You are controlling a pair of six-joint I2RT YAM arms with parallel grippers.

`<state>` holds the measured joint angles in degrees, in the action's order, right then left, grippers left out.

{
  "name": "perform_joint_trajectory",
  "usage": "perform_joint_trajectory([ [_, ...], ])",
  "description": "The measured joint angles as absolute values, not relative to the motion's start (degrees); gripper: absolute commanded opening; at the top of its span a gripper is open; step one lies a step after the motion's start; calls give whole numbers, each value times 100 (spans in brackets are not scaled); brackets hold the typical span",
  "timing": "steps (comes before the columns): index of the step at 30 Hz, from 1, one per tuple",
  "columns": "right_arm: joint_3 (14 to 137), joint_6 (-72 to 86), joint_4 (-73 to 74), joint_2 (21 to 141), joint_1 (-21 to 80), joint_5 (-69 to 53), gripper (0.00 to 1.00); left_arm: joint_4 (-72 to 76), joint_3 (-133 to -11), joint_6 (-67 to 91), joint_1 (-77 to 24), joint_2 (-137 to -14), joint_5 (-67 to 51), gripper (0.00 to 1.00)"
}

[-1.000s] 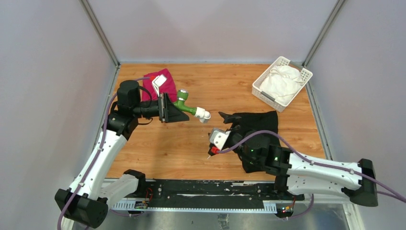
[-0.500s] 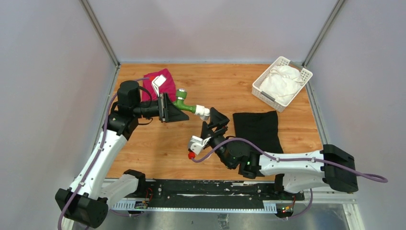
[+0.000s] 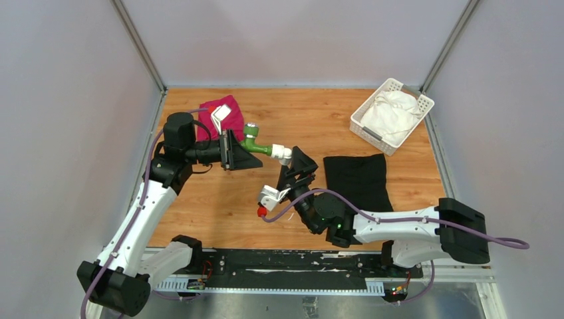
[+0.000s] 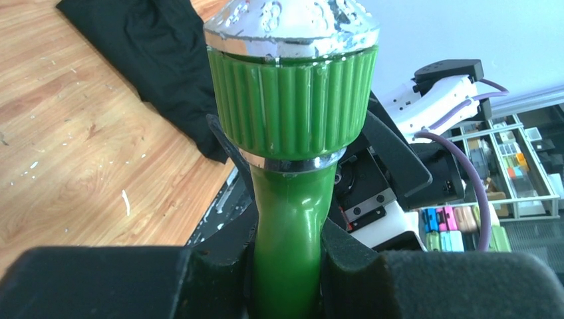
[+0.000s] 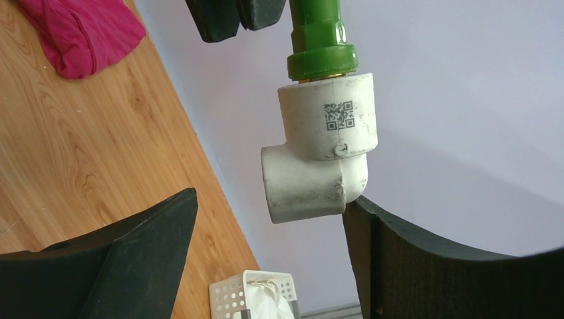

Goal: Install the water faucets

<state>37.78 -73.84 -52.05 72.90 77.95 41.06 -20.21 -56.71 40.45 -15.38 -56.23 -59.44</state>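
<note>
A green water faucet (image 3: 255,144) with a ribbed round knob and a silver cap (image 4: 291,86) hangs in the air above the table. My left gripper (image 3: 241,153) is shut on its green stem (image 4: 287,266). A white elbow pipe fitting (image 3: 284,154) sits on the faucet's far end, below the green collar (image 5: 322,63). My right gripper (image 3: 297,167) is open around the fitting (image 5: 322,153). In the right wrist view its right finger (image 5: 432,266) touches the fitting's lower corner. Its left finger (image 5: 133,252) stands well apart.
A white basket (image 3: 363,126) holding a white cloth stands at the back right. A red cloth (image 3: 211,123) lies behind the left gripper. A black cloth (image 3: 356,178) lies flat to the right of my right gripper. Grey walls close in both sides.
My right arm has swung left from over the black cloth up to the white fitting, and its jaws have narrowed around it. The left arm and faucet have stayed put.
</note>
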Motion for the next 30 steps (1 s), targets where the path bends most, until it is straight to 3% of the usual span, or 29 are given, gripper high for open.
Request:
perform_joint_trajectory([
  [6,3830,-7658,-5522,7518,7776,4226,97,-2023,-5671,4023,-1533,-5623,-5955,0],
  [13,3924,-8108,-5975,7835,7776,4128,98,-2038,-5666,3977,-1533,-5627,-5988,0],
  [23,3992,-8320,-6110,7940,7789,3909,49,-2178,-5662,3894,-1557,-5631,-6040,0],
  [30,3994,-7896,-5607,7627,7789,3876,43,-2198,-5660,3863,-1562,-5651,-6125,0],
])
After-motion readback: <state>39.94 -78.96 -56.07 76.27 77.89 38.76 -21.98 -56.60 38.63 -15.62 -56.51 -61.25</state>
